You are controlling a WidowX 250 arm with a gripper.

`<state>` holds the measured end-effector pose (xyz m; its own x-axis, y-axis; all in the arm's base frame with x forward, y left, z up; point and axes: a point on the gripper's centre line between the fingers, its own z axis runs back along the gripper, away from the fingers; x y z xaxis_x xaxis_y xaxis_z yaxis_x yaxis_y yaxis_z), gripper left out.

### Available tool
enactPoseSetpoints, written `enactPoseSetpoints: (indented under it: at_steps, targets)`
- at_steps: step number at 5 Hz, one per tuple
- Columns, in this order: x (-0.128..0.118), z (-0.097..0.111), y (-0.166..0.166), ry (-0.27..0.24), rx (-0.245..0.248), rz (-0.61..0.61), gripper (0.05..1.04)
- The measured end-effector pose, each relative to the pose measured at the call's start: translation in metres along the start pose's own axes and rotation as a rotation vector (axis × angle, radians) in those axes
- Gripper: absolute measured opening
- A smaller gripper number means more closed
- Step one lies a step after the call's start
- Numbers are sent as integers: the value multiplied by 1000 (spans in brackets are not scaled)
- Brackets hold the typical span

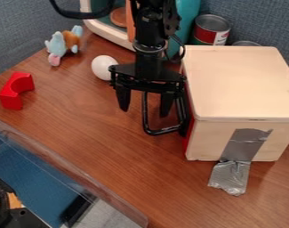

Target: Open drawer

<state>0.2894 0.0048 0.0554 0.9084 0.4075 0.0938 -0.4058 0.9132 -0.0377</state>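
wooden tabletop (105,142), egg (104,67) behind gripper (145,106)

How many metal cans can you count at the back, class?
2: a red-labelled can behind the wooden box, and what looks like another can to its right, mostly hidden. The box may hide more.

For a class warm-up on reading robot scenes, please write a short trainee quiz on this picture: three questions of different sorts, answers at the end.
1. Multiple choice. What is stuck to the side of the box facing the camera?
a) a sponge
b) silver tape
c) a spoon

2. True or false? The claw has its two fingers spread apart.

3. Fill in the blank. In the picture, the black handle is at the ______ side of the box.

Key: 1. b; 2. true; 3. left
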Motion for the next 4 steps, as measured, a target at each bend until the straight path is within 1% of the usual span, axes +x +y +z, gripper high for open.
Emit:
enactPoseSetpoints:
  at_steps: [1, 3, 4]
  targets:
    - [2, -8, 1, 6, 13, -1, 999]
    - [3, -30, 4, 42, 31, 6, 999]
    - [2, -40, 5, 59, 41, 11, 951]
